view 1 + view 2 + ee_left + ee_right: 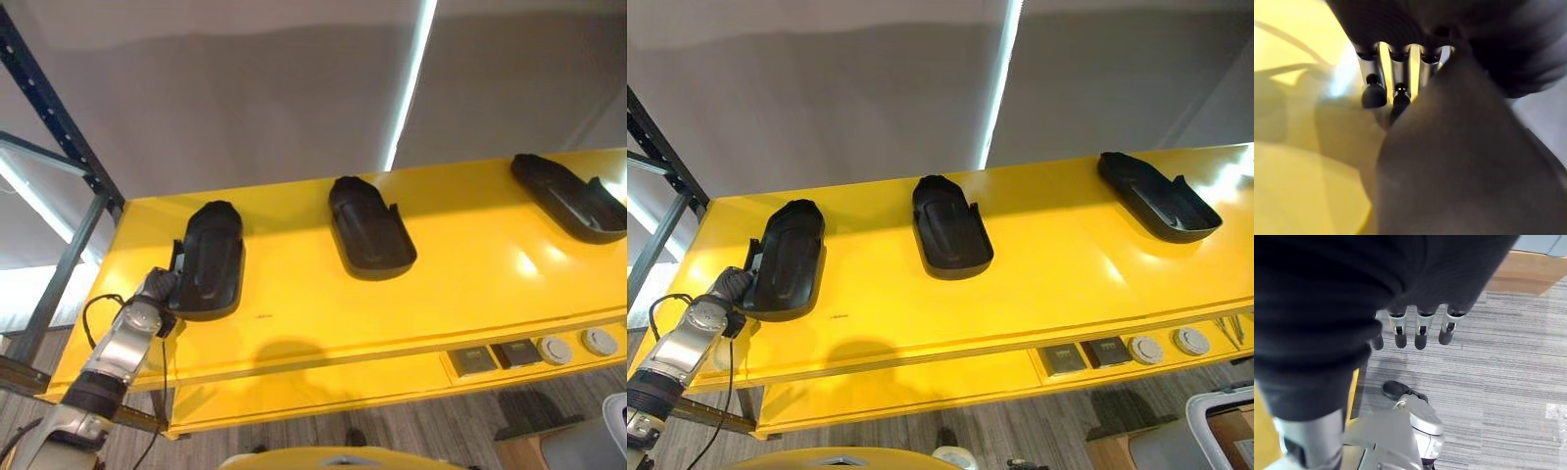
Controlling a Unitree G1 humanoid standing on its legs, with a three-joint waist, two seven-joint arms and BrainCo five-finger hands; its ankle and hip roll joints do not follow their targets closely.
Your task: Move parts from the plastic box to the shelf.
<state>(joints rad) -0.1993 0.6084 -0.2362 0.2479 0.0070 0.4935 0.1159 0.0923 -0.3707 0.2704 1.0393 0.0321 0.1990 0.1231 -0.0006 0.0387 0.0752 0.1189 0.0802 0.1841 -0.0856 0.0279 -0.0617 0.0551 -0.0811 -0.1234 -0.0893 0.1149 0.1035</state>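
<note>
Three black moulded parts lie on the yellow shelf [294, 323]: one at the left [211, 259], one in the middle [370, 227], one at the right [568, 198]. My left hand [157, 290] reaches up from the lower left and grips the left part at its near left edge. In the left wrist view the part [1459, 161] looms dark against the palm, with the fingers [1374, 93] running past its edge over the yellow surface. My right hand [1420, 333] hangs over the grey floor with relaxed fingers and holds nothing.
A blue-grey rack upright [59, 127] stands at the shelf's left end. Small dark squares [475, 360] and white round pieces [554, 350] sit on a lower ledge at the right. A grey plastic box [1215, 431] shows at the bottom right.
</note>
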